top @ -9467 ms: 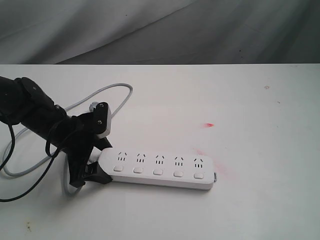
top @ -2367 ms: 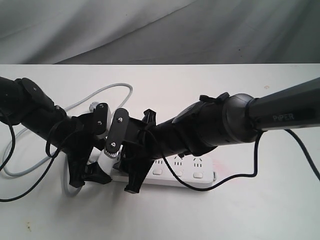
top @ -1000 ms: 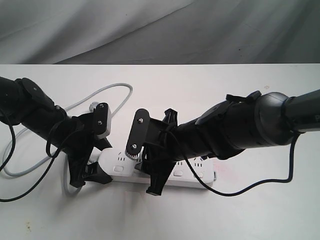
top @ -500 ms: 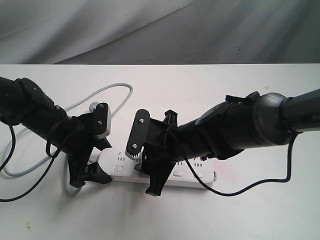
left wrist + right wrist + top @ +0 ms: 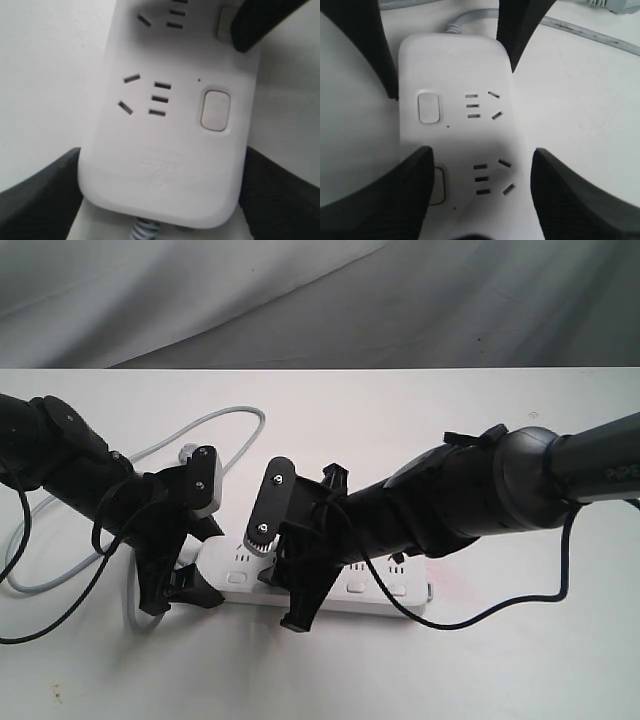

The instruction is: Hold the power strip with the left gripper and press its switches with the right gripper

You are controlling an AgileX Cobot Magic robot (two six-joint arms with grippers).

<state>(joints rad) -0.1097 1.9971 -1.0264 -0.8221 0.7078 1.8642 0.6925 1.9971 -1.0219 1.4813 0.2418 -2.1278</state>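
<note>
The white power strip (image 5: 232, 570) lies on the table, mostly hidden under both arms. My left gripper (image 5: 195, 540) is shut on its cord end, and its black fingers (image 5: 40, 200) press against both sides of the strip (image 5: 165, 165). My right gripper (image 5: 278, 580) is open and straddles the strip (image 5: 470, 140) near the second socket set. One of its fingers (image 5: 375, 200) partly covers the second switch (image 5: 439, 186). The first switch (image 5: 429, 107) is uncovered and is also visible in the left wrist view (image 5: 215, 110).
The grey cord (image 5: 220, 425) loops across the table behind the left arm. Loose black cables (image 5: 40, 625) hang off the left arm and another (image 5: 500, 610) trails off the right arm. A grey cloth backdrop (image 5: 320, 300) rises behind the white table's far edge (image 5: 400, 370).
The right gripper has shifted slightly left along the strip toward the cord end. The left gripper and the strip have not moved.
</note>
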